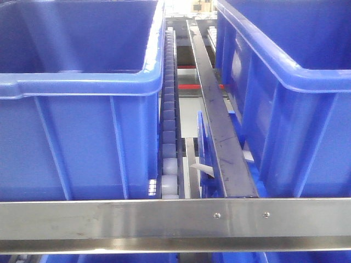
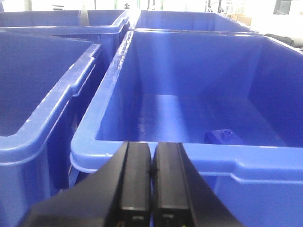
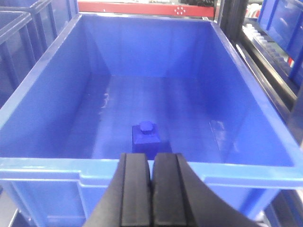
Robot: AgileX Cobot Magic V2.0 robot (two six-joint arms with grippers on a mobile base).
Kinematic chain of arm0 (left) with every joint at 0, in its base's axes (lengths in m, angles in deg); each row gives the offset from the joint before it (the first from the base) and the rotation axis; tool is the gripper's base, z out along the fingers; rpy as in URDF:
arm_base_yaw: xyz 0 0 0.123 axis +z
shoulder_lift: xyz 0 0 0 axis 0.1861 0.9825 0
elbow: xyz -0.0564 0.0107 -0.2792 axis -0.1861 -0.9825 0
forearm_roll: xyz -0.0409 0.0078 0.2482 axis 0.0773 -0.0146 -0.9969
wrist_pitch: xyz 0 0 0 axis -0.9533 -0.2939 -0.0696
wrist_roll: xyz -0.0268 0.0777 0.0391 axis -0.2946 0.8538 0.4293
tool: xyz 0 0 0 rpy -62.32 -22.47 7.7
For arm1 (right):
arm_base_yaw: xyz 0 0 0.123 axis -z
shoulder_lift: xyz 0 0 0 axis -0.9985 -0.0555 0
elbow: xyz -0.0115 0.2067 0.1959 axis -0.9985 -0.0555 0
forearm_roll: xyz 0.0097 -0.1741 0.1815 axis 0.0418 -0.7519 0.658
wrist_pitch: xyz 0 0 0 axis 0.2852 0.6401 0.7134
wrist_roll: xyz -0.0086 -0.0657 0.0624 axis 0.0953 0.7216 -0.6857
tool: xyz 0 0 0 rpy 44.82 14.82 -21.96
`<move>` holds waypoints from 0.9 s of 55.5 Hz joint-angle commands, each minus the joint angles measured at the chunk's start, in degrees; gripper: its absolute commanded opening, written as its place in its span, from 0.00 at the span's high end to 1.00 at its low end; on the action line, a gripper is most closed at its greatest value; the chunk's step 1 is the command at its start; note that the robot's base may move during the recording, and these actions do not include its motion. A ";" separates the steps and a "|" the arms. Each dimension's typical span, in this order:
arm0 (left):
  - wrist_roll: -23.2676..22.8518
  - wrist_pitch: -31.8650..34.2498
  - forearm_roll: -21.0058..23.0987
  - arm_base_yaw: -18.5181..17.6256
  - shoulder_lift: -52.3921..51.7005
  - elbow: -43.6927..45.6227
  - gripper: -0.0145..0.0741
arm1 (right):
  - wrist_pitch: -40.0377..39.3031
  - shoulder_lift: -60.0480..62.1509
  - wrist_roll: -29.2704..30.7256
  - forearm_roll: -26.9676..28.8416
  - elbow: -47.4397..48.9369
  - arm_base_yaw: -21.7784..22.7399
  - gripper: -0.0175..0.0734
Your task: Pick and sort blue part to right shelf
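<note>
Blue part (image 3: 147,136) sits on the bin (image 3: 42,90) floor near the front wall. Right gripper (image 3: 152,189) above the front rim, jaws closed, empty. Left gripper (image 2: 151,182) likewise closed, empty.

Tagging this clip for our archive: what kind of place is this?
Likely a factory or warehouse parts-sorting station: large blue bins, a steel rack rail with roller tracks, and a small blue part in one bin.
</note>
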 commanded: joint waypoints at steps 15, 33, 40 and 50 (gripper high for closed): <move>0.11 5.61 0.58 0.04 -1.52 -1.69 0.70 | -28.37 0.71 5.20 5.09 -17.19 0.24 0.75; 0.11 5.61 0.58 0.04 -1.52 -1.69 0.70 | -34.68 0.91 5.20 6.79 -21.15 0.55 0.75; 0.11 5.61 0.58 0.04 -1.52 -1.69 0.70 | -34.73 0.91 5.15 6.79 -21.15 0.55 0.75; 0.11 5.61 0.58 0.04 -1.52 -1.69 0.70 | -34.46 0.91 5.15 6.79 -21.15 0.55 0.75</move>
